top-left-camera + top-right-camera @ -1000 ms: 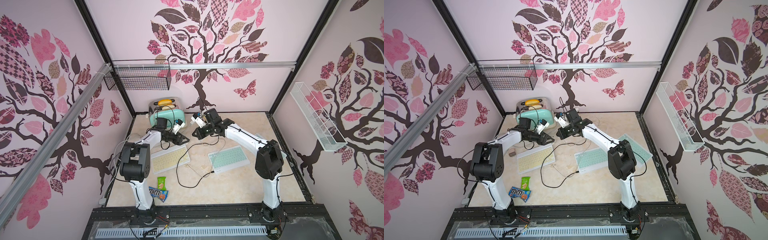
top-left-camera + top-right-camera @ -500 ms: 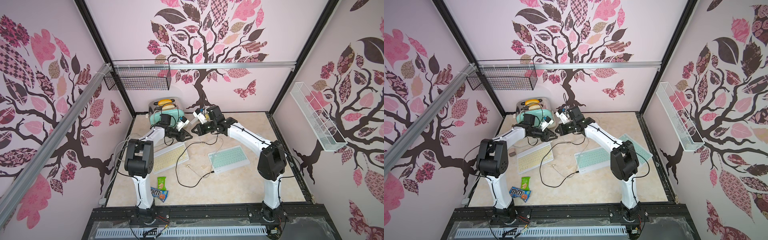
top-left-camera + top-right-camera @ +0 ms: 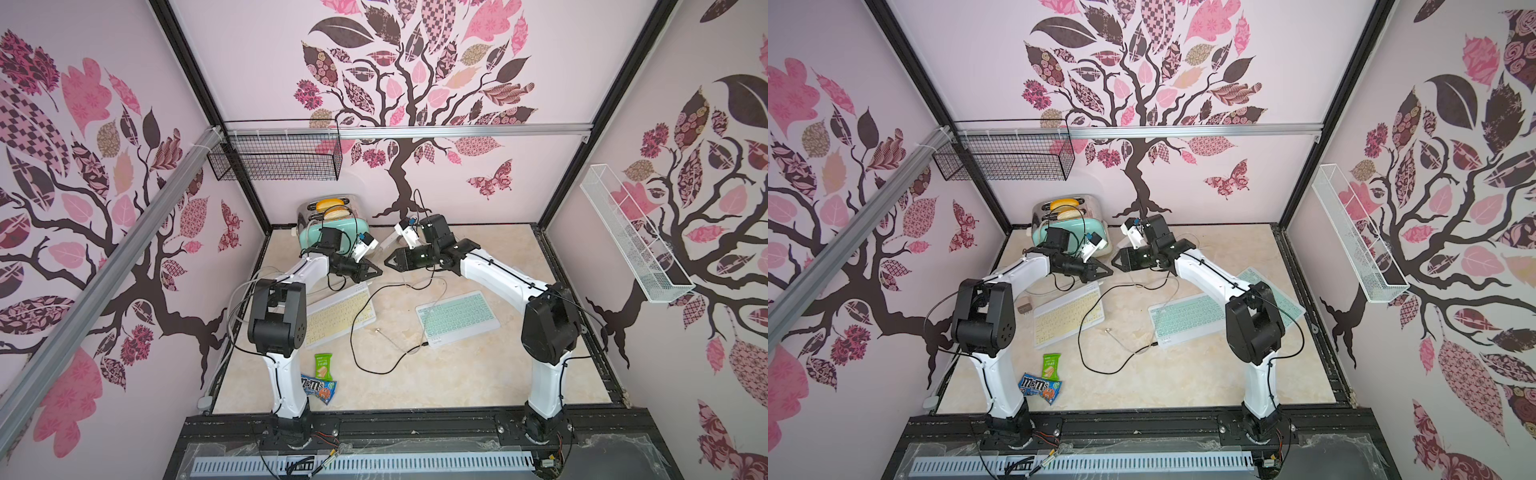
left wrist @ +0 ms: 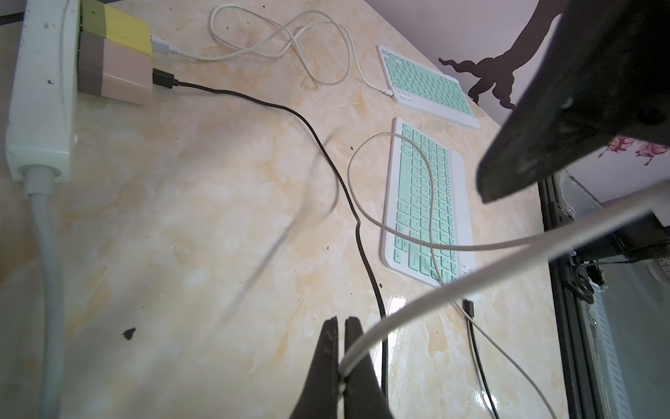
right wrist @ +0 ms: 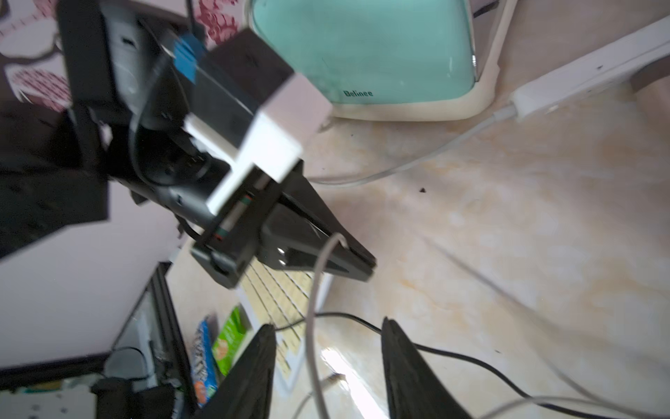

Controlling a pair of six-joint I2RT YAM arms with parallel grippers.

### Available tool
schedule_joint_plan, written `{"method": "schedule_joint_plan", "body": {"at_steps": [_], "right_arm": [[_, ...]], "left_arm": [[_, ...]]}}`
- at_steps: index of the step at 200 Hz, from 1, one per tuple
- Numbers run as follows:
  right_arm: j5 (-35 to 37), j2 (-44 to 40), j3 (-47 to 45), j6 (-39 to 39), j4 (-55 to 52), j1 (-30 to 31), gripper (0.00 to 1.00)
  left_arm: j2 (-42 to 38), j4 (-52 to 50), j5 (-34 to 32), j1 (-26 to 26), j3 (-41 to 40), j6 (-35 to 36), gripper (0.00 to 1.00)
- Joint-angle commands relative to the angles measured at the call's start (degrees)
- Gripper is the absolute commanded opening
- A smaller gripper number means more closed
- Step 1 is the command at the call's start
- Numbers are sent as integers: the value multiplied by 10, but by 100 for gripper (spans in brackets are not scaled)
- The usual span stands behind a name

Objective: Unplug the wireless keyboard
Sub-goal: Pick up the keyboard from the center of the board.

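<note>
My left pincer [image 4: 342,321] has just clamped onto the white cable [image 4: 507,261] while my right pincer [image 5: 328,324] spread apart, handing it over for unplugging.

Pale pink walls [image 3: 257,62] close in three sides. Each carries a dark-branched tree decal [image 3: 401,166] with patterned pink and brown leaves, and a butterfly [image 3: 490,183] sits low on the back wall. Black frame posts [image 3: 198,83] stand in the back corners. An aluminium rail [image 3: 457,131] crosses the back wall, with a black wire basket [image 3: 274,160] just below its left end. A white mesh shelf [image 3: 631,241] hangs on the right wall. The tabletop [image 3: 478,374] is glossy, beige and marble-patterned, and catches bright glare in the left wrist view.
</note>
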Motion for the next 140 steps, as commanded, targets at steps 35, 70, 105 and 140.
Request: {"method": "schedule_joint_plan", "body": {"at_steps": [35, 70, 105, 140], "right_arm": [[72, -126, -115, 44, 27, -69, 64], [26, -192, -188, 82, 101, -45, 57], [-18, -174, -205, 116, 180, 41, 51], [-1, -98, -218, 167, 228, 87, 49]], "left_arm": [[-54, 20, -90, -2, 10, -50, 0], [-74, 30, -128, -11, 9, -81, 0], [-87, 28, -125, -14, 12, -92, 0], [-93, 27, -128, -15, 14, -98, 0]]}}
